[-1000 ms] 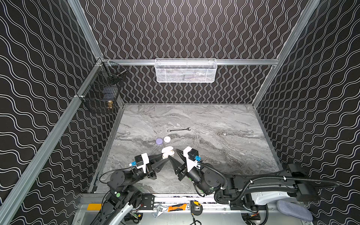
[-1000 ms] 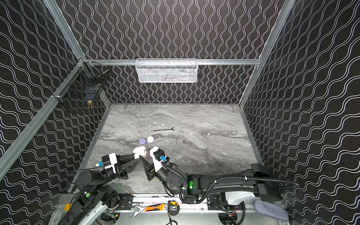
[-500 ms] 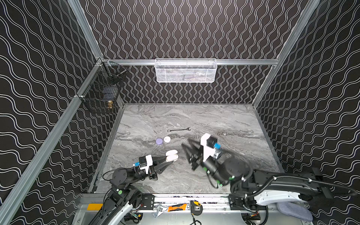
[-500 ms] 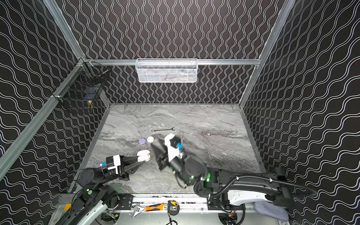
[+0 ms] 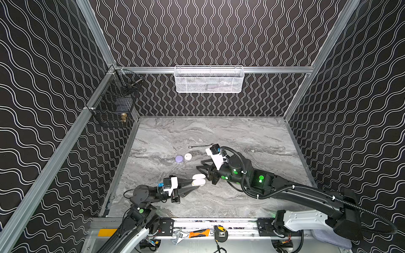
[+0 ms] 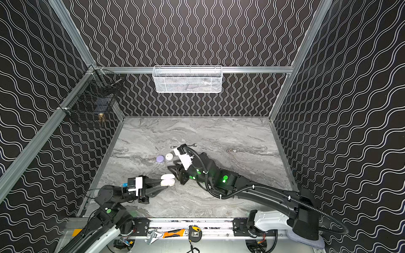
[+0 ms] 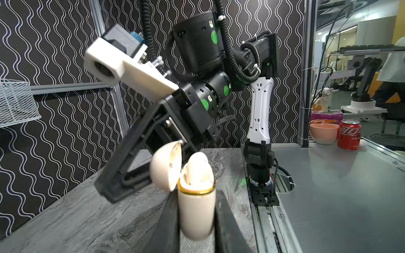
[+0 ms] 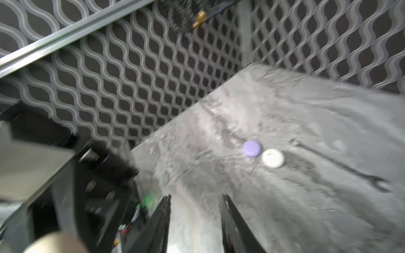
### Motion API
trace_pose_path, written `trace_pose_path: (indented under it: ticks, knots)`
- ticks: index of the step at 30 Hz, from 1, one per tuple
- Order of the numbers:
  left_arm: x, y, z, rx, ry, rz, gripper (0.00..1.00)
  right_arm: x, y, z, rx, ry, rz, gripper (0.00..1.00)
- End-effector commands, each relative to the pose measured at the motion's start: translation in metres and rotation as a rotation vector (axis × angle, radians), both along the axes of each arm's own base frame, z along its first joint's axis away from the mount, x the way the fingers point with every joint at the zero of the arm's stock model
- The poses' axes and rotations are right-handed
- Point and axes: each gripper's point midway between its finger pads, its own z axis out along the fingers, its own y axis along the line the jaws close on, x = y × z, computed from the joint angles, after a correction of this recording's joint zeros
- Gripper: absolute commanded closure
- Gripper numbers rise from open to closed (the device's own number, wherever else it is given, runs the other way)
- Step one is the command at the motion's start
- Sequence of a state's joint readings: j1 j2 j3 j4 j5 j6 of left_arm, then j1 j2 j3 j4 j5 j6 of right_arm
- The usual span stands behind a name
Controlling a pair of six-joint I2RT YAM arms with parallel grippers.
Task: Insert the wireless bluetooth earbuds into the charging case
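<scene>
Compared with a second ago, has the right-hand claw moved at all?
Yes. The right gripper has drawn back toward the far wall: its wrist now overlaps the end of the wrench, which it sat short of before.

Open cream charging case (image 7: 195, 210) with a cream earbud (image 7: 198, 167) protruding.

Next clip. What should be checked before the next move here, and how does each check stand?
1. Grip: cream oval charging case clamped in left hand: ok.
2. Access: its hinged lid open: ok.
3. Seating: cream earbud fully down: cannot tell; it stands above the rim.
4. Free hand: right hand empty, jaws apart: ok.
5. Clutter: lavender round case and white round case apart from both hands: ok.
</scene>
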State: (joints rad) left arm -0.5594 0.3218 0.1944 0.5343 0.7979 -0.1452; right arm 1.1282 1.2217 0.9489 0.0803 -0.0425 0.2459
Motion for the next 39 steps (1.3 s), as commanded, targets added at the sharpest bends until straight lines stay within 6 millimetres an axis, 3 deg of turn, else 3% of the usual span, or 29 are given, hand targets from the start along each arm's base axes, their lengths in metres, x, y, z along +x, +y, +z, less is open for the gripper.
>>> trace_pose_path:
  ticks: [1, 6, 9, 11, 13, 15, 17, 21, 23, 25, 29, 34, 36, 39]
  knots:
    - [0.002, 0.0, 0.002, 0.001, -0.026, 0.013, 1.0, -0.037, 0.005, 0.031, 0.127, -0.041, 0.202, 0.59]
    - [0.007, -0.003, -0.004, 0.012, -0.001, 0.019, 1.0, -0.07, -0.012, 0.051, 0.246, -0.1, 0.336, 0.59]
    - [0.01, -0.004, -0.007, 0.013, 0.018, 0.014, 1.0, -0.069, -0.02, 0.055, 0.276, -0.115, 0.307, 0.59]
    - [0.018, -0.004, -0.012, 0.012, 0.056, 0.046, 1.0, -0.059, -0.022, 0.055, 0.254, -0.109, 0.242, 0.6]
    - [0.036, -0.002, -0.023, 0.012, 0.139, 0.121, 1.0, -0.019, -0.034, 0.047, 0.181, -0.073, -0.004, 0.6]
    - [0.063, 0.003, -0.043, -0.006, 0.267, 0.236, 1.0, 0.031, -0.074, 0.031, 0.111, -0.017, -0.376, 0.5]
    - [0.084, 0.007, -0.066, -0.029, 0.393, 0.322, 1.0, 0.06, -0.118, 0.017, 0.081, 0.012, -0.628, 0.35]
    - [0.116, 0.012, -0.109, -0.064, 0.654, 0.438, 1.0, 0.094, -0.202, -0.008, 0.003, 0.036, -0.982, 0.14]
    - [0.128, 0.003, -0.133, 0.013, 0.784, 0.457, 1.0, 0.105, -0.252, -0.022, -0.03, 0.04, -1.188, 0.01]
    - [0.13, -0.012, -0.145, 0.055, 0.833, 0.42, 1.0, 0.113, -0.288, -0.031, -0.062, -0.005, -1.316, 0.01]
    - [0.131, -0.039, -0.168, 0.133, 0.856, 0.439, 1.0, 0.129, -0.337, -0.048, -0.139, -0.182, -1.435, 0.01]
    - [0.14, -0.07, -0.194, 0.249, 0.872, 0.436, 1.0, 0.154, -0.407, -0.095, -0.248, -0.064, -1.585, 0.01]
    - [0.144, -0.075, -0.204, 0.285, 0.887, 0.44, 1.0, 0.158, -0.419, -0.107, -0.287, -0.037, -1.619, 0.01]
    - [0.15, -0.079, -0.224, 0.335, 0.908, 0.457, 1.0, 0.169, -0.42, -0.126, -0.358, -0.065, -1.596, 0.01]
